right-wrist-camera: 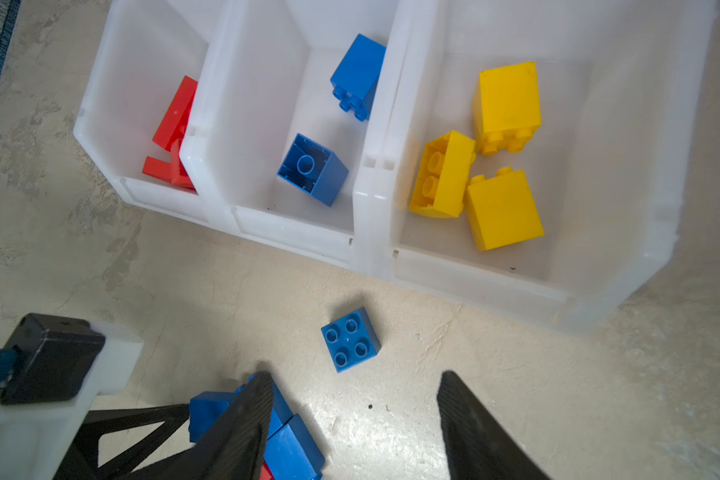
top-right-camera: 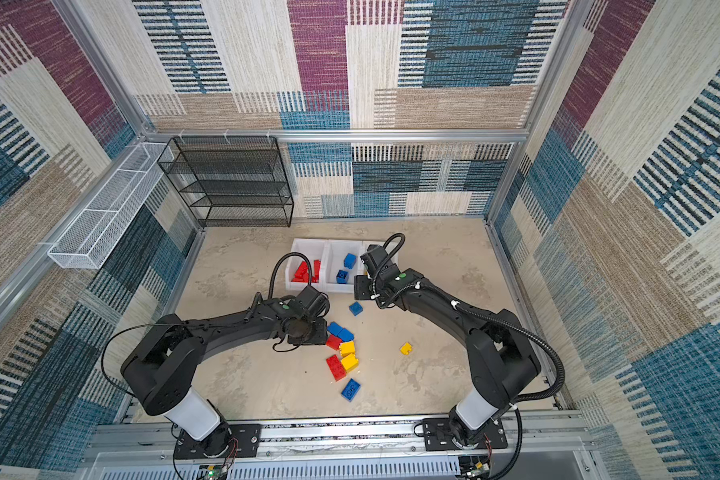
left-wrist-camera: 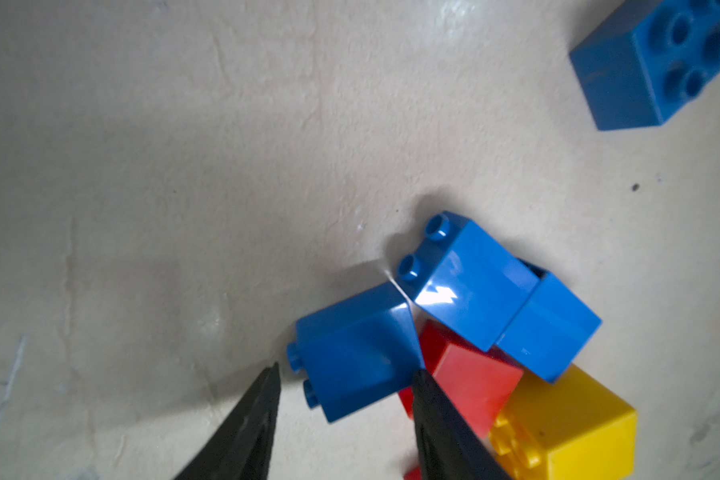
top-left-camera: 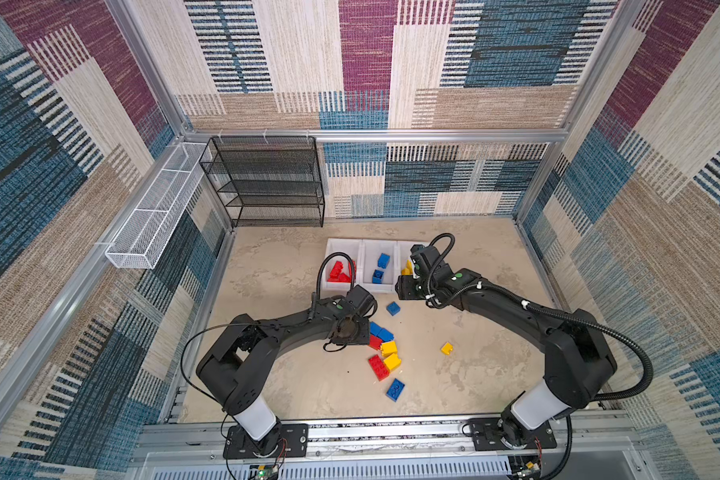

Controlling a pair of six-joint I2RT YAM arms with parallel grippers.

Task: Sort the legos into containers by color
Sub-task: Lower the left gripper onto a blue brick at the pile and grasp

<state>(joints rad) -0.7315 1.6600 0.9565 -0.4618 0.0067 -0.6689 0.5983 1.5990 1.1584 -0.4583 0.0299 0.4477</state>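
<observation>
In the left wrist view my left gripper (left-wrist-camera: 346, 370) is open and straddles a blue lego (left-wrist-camera: 358, 353) lying on its side on the table. One finger (left-wrist-camera: 427, 399) touches its corner; the other stands just clear of its studs. More blue (left-wrist-camera: 470, 286), red (left-wrist-camera: 470, 378) and yellow (left-wrist-camera: 570, 424) legos crowd against it. My right gripper (right-wrist-camera: 355, 376) hangs open and empty before the three white containers (right-wrist-camera: 246, 83). These hold red (right-wrist-camera: 175, 116), blue (right-wrist-camera: 312, 168) and yellow (right-wrist-camera: 504, 208) legos. A loose blue lego (right-wrist-camera: 350, 338) lies near them.
On the table lie a red oblong brick (top-left-camera: 378, 367), a blue oblong brick (top-left-camera: 395, 390) and a lone yellow brick (top-left-camera: 447, 348). A black mesh shelf (top-left-camera: 267, 183) stands at the back left. A white wire basket (top-left-camera: 154, 220) hangs on the left wall.
</observation>
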